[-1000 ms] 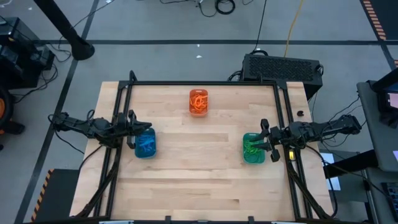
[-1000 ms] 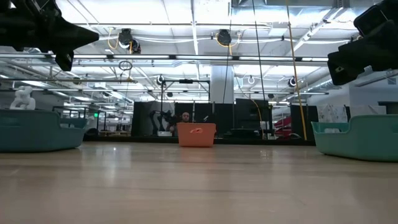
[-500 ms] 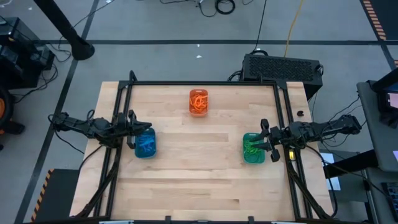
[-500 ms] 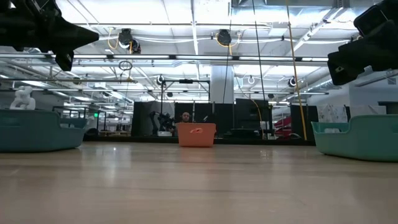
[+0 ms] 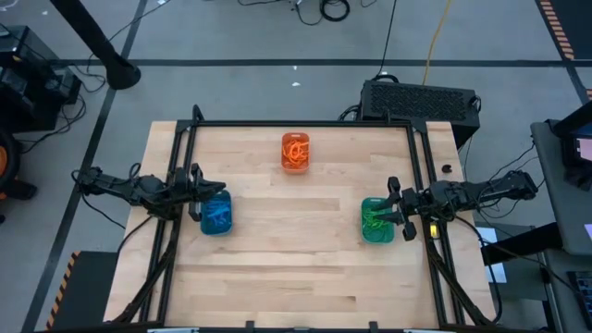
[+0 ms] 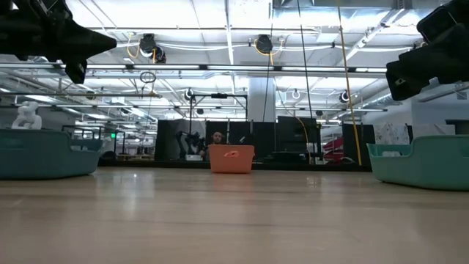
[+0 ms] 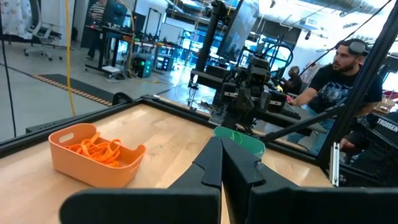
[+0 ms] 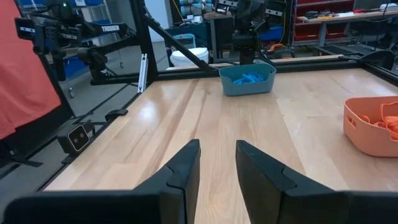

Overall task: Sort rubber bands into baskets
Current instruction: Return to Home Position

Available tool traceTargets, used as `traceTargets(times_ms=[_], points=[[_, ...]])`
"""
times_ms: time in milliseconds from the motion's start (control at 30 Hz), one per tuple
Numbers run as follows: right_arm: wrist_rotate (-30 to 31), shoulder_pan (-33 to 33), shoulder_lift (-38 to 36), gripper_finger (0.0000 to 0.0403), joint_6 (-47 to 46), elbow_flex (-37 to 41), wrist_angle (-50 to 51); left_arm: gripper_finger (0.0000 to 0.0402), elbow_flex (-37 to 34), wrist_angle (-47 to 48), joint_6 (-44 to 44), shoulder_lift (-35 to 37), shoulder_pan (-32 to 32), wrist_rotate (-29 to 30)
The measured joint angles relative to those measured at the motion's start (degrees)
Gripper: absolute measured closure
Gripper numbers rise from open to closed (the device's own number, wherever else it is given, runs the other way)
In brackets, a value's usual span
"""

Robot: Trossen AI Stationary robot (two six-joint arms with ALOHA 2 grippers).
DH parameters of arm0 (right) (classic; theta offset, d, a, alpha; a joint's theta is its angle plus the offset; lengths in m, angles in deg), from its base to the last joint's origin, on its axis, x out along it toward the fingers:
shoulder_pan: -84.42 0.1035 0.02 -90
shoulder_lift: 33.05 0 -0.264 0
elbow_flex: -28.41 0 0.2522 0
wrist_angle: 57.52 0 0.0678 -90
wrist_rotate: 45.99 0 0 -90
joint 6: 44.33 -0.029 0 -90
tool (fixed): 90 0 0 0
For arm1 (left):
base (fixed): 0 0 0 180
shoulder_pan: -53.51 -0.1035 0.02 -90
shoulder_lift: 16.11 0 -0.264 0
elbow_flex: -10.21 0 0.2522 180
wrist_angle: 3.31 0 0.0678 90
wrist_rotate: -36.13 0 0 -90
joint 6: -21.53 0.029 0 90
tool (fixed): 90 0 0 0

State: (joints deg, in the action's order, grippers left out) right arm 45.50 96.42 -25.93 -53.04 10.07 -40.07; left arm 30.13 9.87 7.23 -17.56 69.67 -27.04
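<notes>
Left gripper [image 7: 219,147] fingers pressed together, at the blue basket's [image 8: 249,85] edge; right gripper [image 8: 217,148] slightly spread, over the green basket's [image 6: 423,166] edge; the orange basket [image 7: 81,169] is farther back; these smooth rounded plastic tubs hold thin matching rubber bands [image 7: 94,148]; pale planked wooden table [image 5: 277,273]; a bright workshop lies beyond.

Light wood surface [image 5: 296,273], edged by black frame rails [image 5: 296,123], stands on a grey concrete floor [image 5: 250,37]. Black vented box [image 5: 421,97] sits just beyond the far right corner, with a yellow cable [image 5: 433,42] running past it. Open workshop hall behind: ceiling strip lights [image 6: 220,18], central pillar [image 6: 261,103], red shelving [image 8: 323,9], and a person in a dark shirt [image 7: 339,87].
</notes>
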Motion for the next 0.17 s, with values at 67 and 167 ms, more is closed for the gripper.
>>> traceTargets(times_ms=[67,167], points=[[0.0,0.0,0.0,0.0308,0.0,0.0,0.0,0.0400,0.0,0.0,0.0,0.0,0.0,0.0],[0.0,0.0,0.0,0.0308,0.0,0.0,0.0,0.0400,0.0,0.0,0.0,0.0,0.0,0.0]])
